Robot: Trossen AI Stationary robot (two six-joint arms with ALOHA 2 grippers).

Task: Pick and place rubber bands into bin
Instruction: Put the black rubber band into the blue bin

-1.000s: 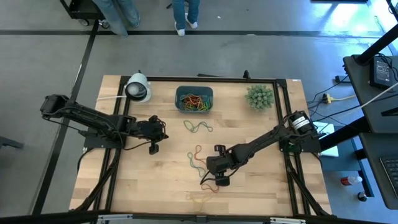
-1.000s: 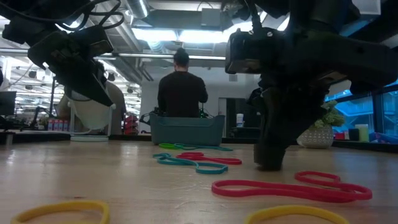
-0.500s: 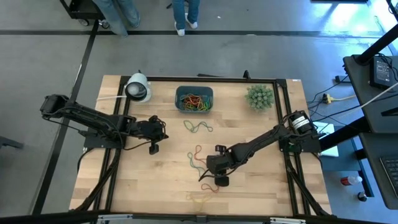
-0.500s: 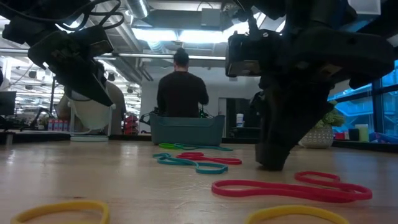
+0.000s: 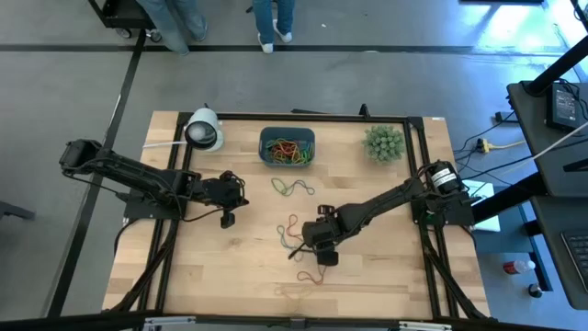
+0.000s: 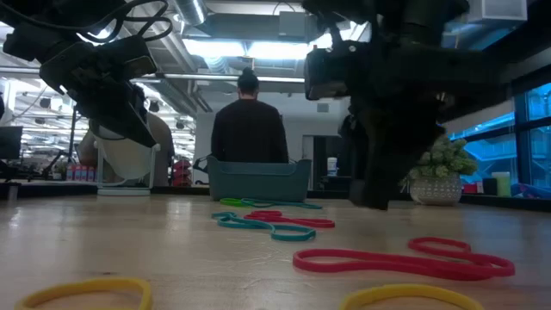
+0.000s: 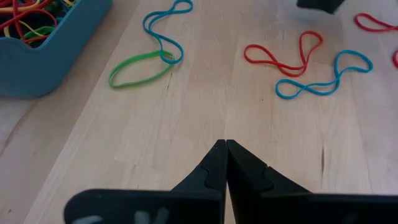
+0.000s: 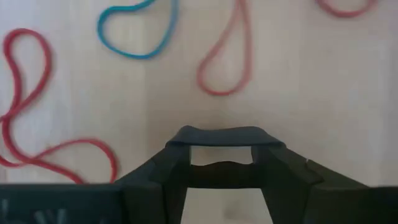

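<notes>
On the left, the left gripper (image 5: 227, 217) hangs over bare table (image 5: 184, 267), its fingers pressed together on nothing. Beyond and to its right sits the bin (image 5: 287, 147), holding a tangle of red, yellow and green rubber bands (image 5: 287, 149). A green band (image 7: 139, 68) and blue band (image 7: 165, 32) lie loose between the gripper and the bin. Further right, the right gripper (image 5: 326, 256) hovers empty over red bands (image 8: 37, 146), its tips parted. A spiky plant (image 5: 383, 142) stands far behind it.
</notes>
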